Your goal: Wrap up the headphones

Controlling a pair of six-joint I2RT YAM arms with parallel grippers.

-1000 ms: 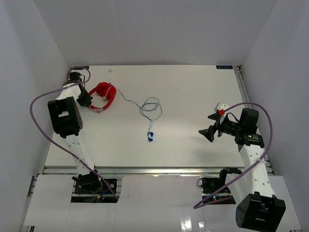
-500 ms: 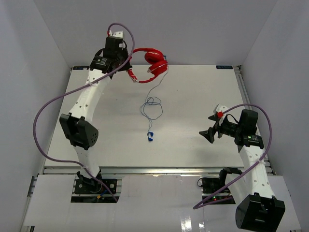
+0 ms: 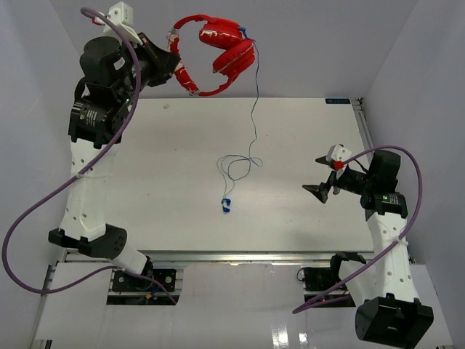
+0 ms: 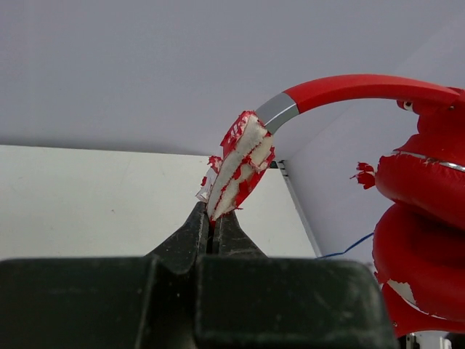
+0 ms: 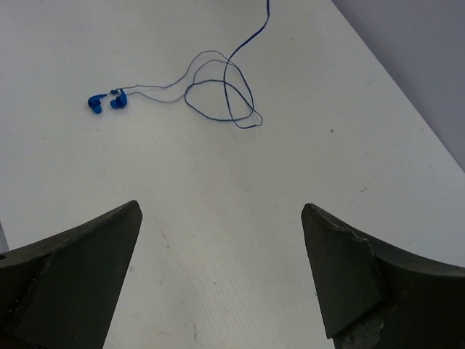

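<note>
On the right of the top view, the right gripper (image 3: 320, 177) hovers over the white desk (image 3: 305, 123) with its 2 black fingers spread wide and nothing between them; its own camera shows bare desk in the gap. Near the middle of the desk lie the small blue earbuds (image 3: 227, 206), and just beyond them the thin blue cord (image 3: 238, 166) lies in a loose loop, then climbs in 1 slack line toward the top of the frame.

There, against the back wall at upper left of centre, the bright red over-ear headphones (image 3: 218, 54) hang clear of the desk. The left gripper (image 3: 173, 64) is pinched tight on the middle of the padded headband, where the red skin is flaking off white foam, with the 2 earcups folded together beside it.

The headphones look light, with a stiff, springy band; that worn padding will likely crumble, so the silver-and-red hard band seems a safer hold. The cord is limp and likely to slip or tangle, so it is best taken on the hanging stretch or close to the earbuds.
</note>
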